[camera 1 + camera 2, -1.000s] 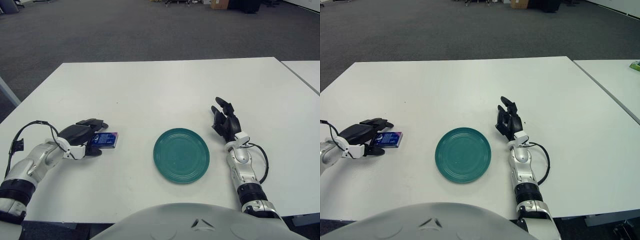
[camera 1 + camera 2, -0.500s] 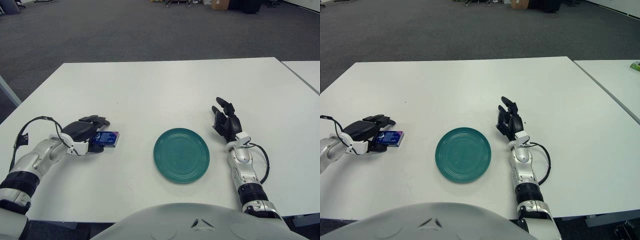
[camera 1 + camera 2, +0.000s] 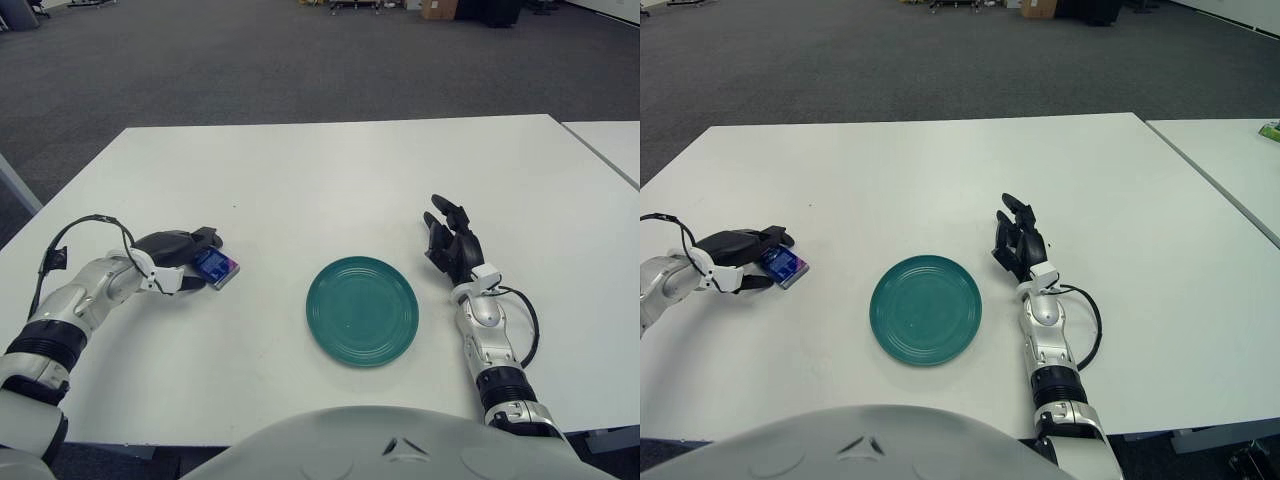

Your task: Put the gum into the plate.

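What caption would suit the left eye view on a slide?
Left hand grips a blue gum pack left of the green plate; right hand rests on the white table.

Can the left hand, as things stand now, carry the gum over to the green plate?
Probably yes. The left hand already grips the gum, and only bare table lies between it and the plate. The right hand rests to the right of the plate.

I see black three-fingered hands, left hand (image 3: pixel 172 247) and right hand (image 3: pixel 452 243), silver-white forearms, looping black cables.
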Robot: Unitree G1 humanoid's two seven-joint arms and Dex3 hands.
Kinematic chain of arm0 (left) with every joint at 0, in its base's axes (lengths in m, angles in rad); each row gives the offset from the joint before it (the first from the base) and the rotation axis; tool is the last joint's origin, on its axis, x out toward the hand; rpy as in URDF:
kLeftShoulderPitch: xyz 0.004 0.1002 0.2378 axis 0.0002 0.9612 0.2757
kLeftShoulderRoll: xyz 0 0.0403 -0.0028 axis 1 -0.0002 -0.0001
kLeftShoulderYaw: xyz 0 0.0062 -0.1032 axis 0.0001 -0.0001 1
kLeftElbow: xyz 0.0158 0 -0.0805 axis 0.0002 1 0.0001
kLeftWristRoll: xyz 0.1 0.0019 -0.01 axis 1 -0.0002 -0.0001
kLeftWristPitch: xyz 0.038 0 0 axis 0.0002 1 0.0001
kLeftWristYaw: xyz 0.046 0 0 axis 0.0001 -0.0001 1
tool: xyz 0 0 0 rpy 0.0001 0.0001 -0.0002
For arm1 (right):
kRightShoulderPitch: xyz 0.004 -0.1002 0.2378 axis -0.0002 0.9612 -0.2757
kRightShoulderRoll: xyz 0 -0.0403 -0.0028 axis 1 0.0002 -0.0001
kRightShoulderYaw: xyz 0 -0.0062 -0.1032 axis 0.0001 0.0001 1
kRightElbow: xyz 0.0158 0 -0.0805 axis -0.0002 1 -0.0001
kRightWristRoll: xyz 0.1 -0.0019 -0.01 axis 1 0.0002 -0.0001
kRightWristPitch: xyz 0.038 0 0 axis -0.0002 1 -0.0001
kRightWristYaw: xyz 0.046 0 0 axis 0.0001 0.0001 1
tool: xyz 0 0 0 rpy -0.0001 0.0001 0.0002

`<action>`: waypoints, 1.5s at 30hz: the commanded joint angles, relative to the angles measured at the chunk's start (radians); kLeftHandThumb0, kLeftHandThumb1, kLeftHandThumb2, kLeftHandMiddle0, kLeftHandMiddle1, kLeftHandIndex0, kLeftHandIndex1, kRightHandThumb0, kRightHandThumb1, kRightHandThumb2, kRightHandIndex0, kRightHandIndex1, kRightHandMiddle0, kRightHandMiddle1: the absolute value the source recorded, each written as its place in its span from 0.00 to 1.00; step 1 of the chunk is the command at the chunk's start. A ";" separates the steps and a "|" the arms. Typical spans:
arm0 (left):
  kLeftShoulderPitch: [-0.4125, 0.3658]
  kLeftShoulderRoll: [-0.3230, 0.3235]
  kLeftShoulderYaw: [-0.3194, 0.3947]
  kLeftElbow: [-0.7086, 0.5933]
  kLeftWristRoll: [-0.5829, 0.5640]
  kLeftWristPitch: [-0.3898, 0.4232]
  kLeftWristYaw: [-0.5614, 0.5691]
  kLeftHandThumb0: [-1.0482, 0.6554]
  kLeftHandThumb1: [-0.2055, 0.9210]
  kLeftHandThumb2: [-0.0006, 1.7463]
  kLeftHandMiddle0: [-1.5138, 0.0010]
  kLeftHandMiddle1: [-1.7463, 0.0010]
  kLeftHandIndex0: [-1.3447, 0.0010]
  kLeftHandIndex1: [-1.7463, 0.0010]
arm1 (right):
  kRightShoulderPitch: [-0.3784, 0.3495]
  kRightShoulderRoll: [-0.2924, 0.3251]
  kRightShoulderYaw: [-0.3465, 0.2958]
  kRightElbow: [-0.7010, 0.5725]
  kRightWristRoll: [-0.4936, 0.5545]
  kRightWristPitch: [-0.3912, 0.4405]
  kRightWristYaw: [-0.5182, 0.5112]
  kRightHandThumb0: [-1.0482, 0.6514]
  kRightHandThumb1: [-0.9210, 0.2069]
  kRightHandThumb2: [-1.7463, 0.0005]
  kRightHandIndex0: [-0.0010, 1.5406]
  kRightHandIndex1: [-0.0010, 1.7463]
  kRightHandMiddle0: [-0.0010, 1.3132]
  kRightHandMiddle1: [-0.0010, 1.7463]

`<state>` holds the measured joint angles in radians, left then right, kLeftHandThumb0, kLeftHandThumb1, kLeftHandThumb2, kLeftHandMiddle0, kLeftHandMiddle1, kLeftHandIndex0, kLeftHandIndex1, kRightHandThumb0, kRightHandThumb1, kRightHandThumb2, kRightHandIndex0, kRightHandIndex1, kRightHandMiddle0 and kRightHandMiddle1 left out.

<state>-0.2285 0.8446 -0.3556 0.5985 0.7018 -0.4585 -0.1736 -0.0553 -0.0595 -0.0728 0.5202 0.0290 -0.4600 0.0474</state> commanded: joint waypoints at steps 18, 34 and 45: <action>0.113 0.020 -0.100 -0.048 0.126 -0.001 0.166 0.61 0.36 0.80 0.54 0.00 0.57 0.10 | 0.167 -0.031 -0.029 0.118 -0.003 0.071 0.009 0.20 0.00 0.51 0.22 0.01 0.00 0.33; 0.129 0.082 0.036 -0.217 0.037 0.045 0.141 0.61 0.25 0.89 0.49 0.00 0.51 0.09 | 0.151 -0.038 -0.032 0.131 -0.003 0.075 0.010 0.20 0.00 0.51 0.21 0.00 0.00 0.32; 0.188 0.026 0.224 -0.506 -0.106 0.122 0.114 0.61 0.27 0.87 0.46 0.08 0.59 0.00 | 0.142 -0.040 -0.034 0.148 0.001 0.072 0.013 0.19 0.00 0.50 0.20 0.00 0.00 0.32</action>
<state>-0.0310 0.8948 -0.1929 0.1660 0.6380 -0.3620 -0.0595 -0.0504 -0.0882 -0.0942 0.5307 0.0338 -0.4449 0.0567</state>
